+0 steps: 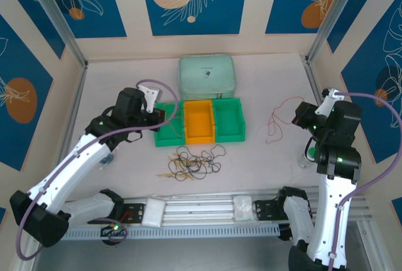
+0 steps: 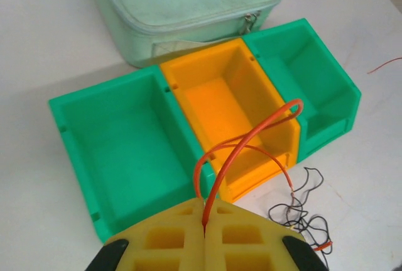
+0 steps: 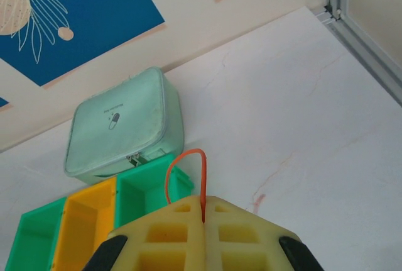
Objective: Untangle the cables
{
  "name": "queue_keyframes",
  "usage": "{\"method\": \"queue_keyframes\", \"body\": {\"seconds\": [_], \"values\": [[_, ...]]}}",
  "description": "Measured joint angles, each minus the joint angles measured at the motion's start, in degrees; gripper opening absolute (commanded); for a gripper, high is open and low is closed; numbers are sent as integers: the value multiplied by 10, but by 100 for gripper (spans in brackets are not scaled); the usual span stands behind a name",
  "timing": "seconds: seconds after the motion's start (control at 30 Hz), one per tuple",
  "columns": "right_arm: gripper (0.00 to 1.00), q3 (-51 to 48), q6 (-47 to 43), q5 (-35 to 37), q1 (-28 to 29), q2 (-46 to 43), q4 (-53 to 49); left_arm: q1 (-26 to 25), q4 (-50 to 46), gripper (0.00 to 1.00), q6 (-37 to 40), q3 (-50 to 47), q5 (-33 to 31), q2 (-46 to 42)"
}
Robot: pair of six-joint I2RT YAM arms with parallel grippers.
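Presently the left jaws are pinched shut on an orange-red cable [image 2: 251, 134] by the bins [image 2: 125, 151], and the right jaws clamp a second orange-red cable [image 3: 182, 158]. The black-and-tan tangle [image 1: 195, 161] lies between the bins and the worktop's near edge. Judged limp, light and snag-prone; best taken by single free loops.

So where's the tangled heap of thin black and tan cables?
In the top view the heap lies centrally on the white tabletop, just on the near side of the orange plastic bin.

Orange bin [image 1: 199, 138] mid-table [image 1: 264, 76]. Green bin [image 1: 169, 139] touching at 9 o'clock, second green bin [image 1: 229, 136] at 3. Mint pouch [image 1: 207, 76] at 12, just beside. Rail [image 1: 195, 211] at 6.
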Motion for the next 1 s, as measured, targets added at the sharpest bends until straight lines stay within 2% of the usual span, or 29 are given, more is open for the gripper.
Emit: {"method": "queue_keyframes", "body": {"seconds": [0.4,0.83,0.87,1.0], "values": [[0,-4,7,-31,-1,3,13,0,94,0,4,20,89,121],[0,-17,11,-53,-1,7,25,0,165,0,29,31,111,257],[0,-17,11,-54,-1,7,25,0,168,1,31,32,112,265],[0,-18,11,-60,-1,7,26,0,179,17,38,41,120,303]]}}
